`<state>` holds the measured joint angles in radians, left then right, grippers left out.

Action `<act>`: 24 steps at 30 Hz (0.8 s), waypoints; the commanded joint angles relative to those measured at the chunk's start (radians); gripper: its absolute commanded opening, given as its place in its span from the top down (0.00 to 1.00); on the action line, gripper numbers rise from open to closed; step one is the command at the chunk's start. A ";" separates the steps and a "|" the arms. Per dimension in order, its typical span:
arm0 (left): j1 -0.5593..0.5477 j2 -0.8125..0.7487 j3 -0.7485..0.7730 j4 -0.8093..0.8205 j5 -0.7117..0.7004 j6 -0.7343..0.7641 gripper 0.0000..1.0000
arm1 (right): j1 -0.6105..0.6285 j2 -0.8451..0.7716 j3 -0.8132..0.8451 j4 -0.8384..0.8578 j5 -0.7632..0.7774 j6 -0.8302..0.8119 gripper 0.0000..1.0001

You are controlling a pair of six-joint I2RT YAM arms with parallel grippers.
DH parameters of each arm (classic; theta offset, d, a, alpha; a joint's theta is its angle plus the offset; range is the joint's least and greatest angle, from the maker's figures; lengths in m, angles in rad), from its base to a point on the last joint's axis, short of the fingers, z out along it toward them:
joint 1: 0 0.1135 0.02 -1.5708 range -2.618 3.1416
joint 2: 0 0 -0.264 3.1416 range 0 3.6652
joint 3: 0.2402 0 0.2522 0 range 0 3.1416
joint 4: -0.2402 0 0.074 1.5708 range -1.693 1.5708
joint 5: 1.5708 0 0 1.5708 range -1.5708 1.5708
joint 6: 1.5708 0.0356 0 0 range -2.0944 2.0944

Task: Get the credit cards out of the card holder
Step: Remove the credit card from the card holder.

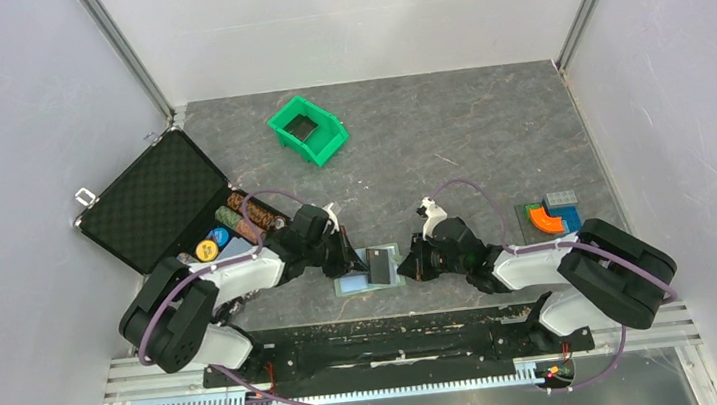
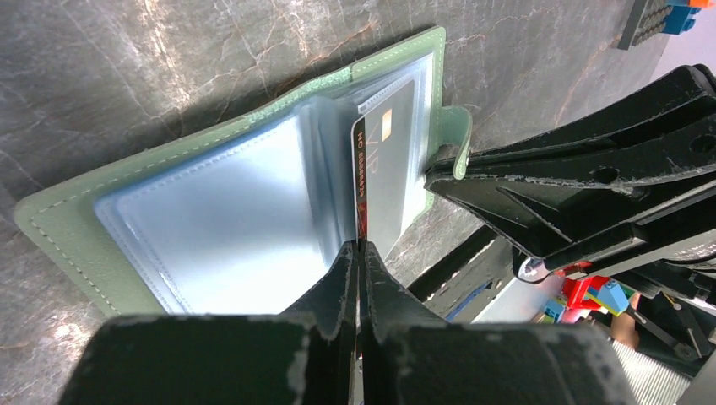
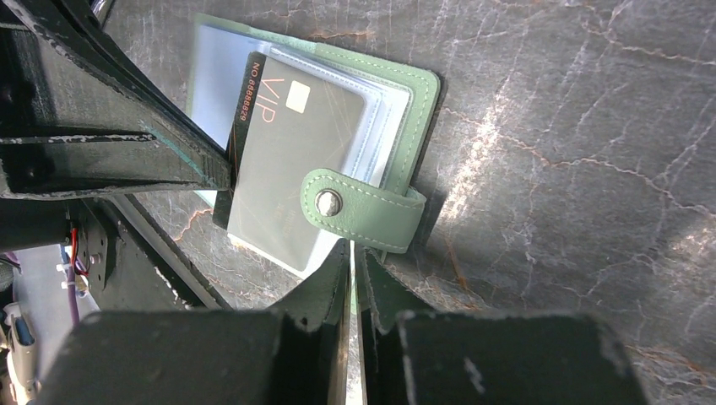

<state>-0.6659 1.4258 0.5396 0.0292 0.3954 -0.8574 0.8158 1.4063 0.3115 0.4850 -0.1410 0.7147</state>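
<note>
Left gripper (image 2: 359,250): my jaws pinched one edge of the credit card (image 2: 390,169).
Right gripper (image 3: 351,255): my jaws were pressed together beside the tab (image 3: 363,211).
Card holder (image 2: 67,238): lay open.

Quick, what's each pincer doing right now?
Left pincer: closed on a dark credit card.
Right pincer: closed, by the tab of the card holder; whether it grips anything cannot be told.
</note>
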 commanded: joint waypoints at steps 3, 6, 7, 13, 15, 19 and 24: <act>0.011 -0.036 0.027 0.021 0.056 0.030 0.98 | -0.004 -0.025 -0.018 0.006 0.005 -0.019 0.93; 0.011 -0.038 0.033 0.014 0.062 0.035 0.98 | -0.005 -0.043 -0.012 0.013 -0.016 -0.018 0.93; 0.012 -0.041 0.036 0.000 0.054 0.039 0.98 | -0.004 -0.052 -0.009 0.007 -0.014 -0.020 0.93; 0.018 -0.076 0.047 -0.105 -0.027 0.068 0.98 | -0.005 -0.073 -0.006 -0.020 0.008 -0.029 0.93; 0.020 -0.094 0.047 -0.120 -0.036 0.066 0.98 | -0.005 -0.074 -0.008 -0.020 0.007 -0.028 0.93; 0.023 -0.131 0.043 -0.144 -0.077 0.055 0.98 | -0.006 -0.074 -0.008 -0.019 0.008 -0.030 0.93; 0.026 -0.151 0.024 -0.116 -0.045 0.025 0.98 | -0.005 -0.083 -0.005 -0.003 -0.014 -0.031 0.93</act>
<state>-0.6453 1.3071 0.5526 -0.1036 0.3473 -0.8375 0.8139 1.3491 0.3058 0.4503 -0.1509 0.7048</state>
